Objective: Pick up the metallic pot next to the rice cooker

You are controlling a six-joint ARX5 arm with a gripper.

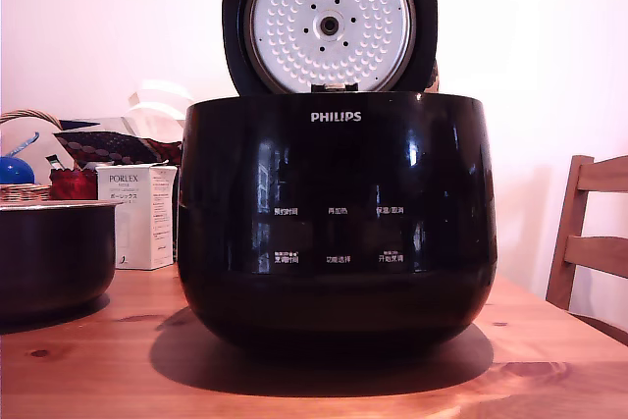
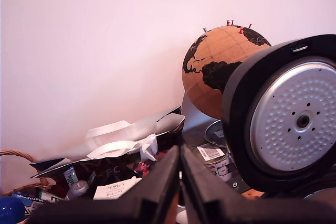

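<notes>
So the metallic pot [image 1: 51, 257] is sitting on the wooden desk [image 1: 549, 350] at the far edge of the exterior view's left, partly cut off by the frame. Dark glossy body, thin silvery rim, nothing touching it. Just beside it toward the exterior view's right, with a small gap between them, is the rice cooker [image 1: 337, 213], a huge black PHILIPS thing with its lid [image 1: 329, 22] flipped up so you see the dimpled silver plate inside.

The hand [image 2: 180, 182] only shows in the wrist view: its two black fingers [image 2: 152, 187] are pressed together with basically no gap, and there's nothing between them. It's up in the air facing the clutter at the back, not touching anything.

Behind the pot there's a white PORLEX box [image 1: 137, 215], a wicker basket [image 1: 25, 125] and a cork globe [image 2: 212, 69] next to the open lid. A wooden chair [image 1: 589, 233] stands at the exterior view's right
</notes>
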